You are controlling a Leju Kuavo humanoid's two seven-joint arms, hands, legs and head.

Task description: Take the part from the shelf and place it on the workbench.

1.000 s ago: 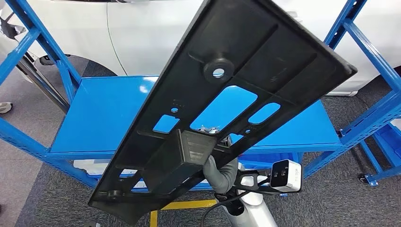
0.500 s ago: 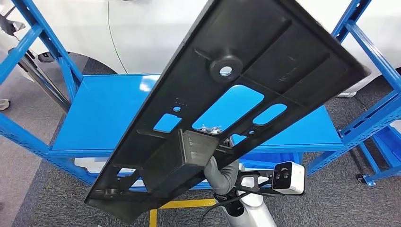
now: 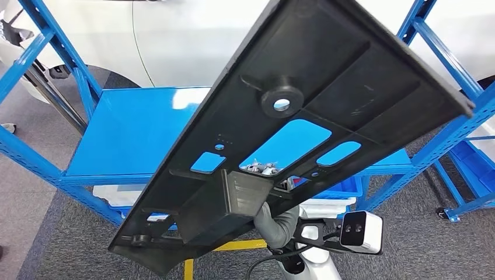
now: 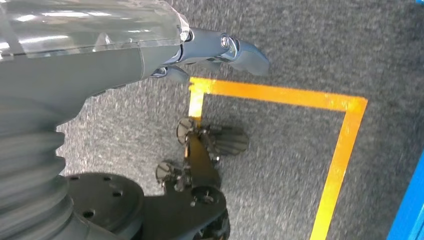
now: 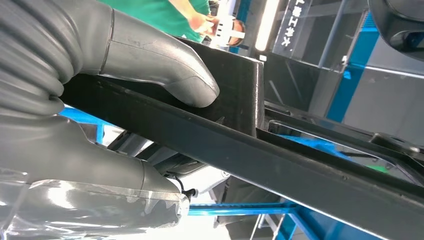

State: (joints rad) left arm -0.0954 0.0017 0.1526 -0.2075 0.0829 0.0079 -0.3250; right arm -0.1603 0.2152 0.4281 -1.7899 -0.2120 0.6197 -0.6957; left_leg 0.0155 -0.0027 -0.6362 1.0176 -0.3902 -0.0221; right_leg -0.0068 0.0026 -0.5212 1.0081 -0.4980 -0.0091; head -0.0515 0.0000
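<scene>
A long black plastic panel [image 3: 303, 116] with several cut-outs and a round boss is held up, tilted, in front of the blue shelf [image 3: 134, 134] in the head view. My right hand [image 3: 274, 219] grips it from below near its boxy block. In the right wrist view the thumb [image 5: 160, 60] presses on the panel's edge [image 5: 280, 165]. My left hand [image 4: 200, 47] hangs beside my body over the grey carpet, holding nothing, its fingers loosely extended.
Blue shelf uprights [image 3: 443, 46] stand on both sides, and white bins [image 3: 117, 195] sit under the shelf board. Yellow floor tape [image 4: 340, 140] marks the carpet. A person in a green top [image 5: 165, 12] stands beyond the panel. A white car body [image 3: 175, 41] lies behind the shelf.
The whole picture has shifted slightly, so the camera has moved. The panel has swung a little to the right and sits lower against the shelf, still in my right hand.
</scene>
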